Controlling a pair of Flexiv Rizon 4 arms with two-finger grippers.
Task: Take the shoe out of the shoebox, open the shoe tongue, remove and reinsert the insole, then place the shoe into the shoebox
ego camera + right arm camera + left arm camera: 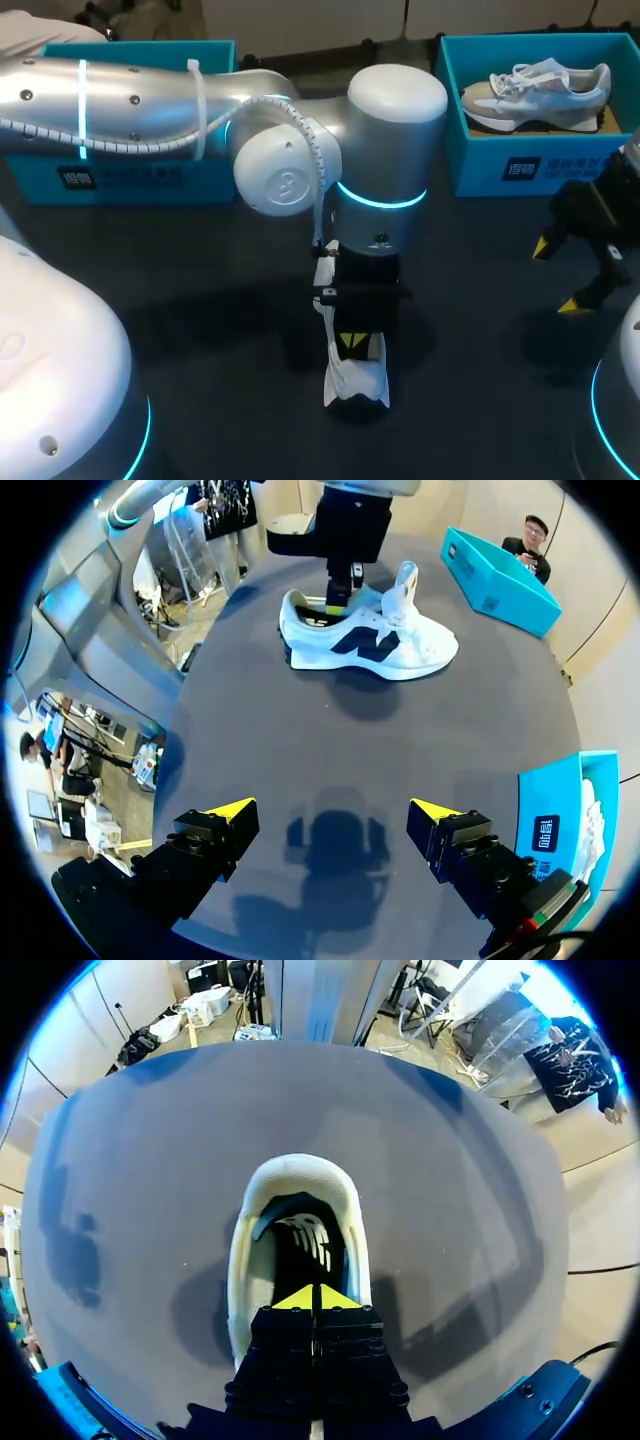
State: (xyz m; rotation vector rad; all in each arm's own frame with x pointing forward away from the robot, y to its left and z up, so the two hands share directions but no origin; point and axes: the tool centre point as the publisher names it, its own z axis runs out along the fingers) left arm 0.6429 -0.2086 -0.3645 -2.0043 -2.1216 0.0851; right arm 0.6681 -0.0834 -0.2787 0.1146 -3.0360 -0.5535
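**Inspector:** Presently, what is the state of the left tool (318, 1298)?

**Assessor:** Clenched. Its two yellow tips are pressed flat together. I cannot tell whether anything thin is pinched between them.

**Inspector:** And where is it relative to the white shoe (300, 1172)?

**Assessor:** The tips stand inside the shoe's opening, pointing down into the dark interior. The white rim of the opening curves round ahead of them and to both sides. The shoe sits directly under the tool, sole down on the dark bench (450, 1160). From the right wrist view, the tongue (402, 588) stands raised, just beside the left tool on the toe side.

**Inspector:** The right tool (333, 818)?

**Assessor:** Released. Its fingers are spread wide above bare bench. The white shoe lies well ahead of it, side-on, and the two are apart.

**Inspector:** Other items on the bench?

**Assessor:** The blue shoebox (480, 150) stands close beside the right tool, and a second shoe (540, 88) lies inside it. A second box (130, 175), also blue, stands well apart from both tools. Seen from the right tool, it is beyond the white shoe.
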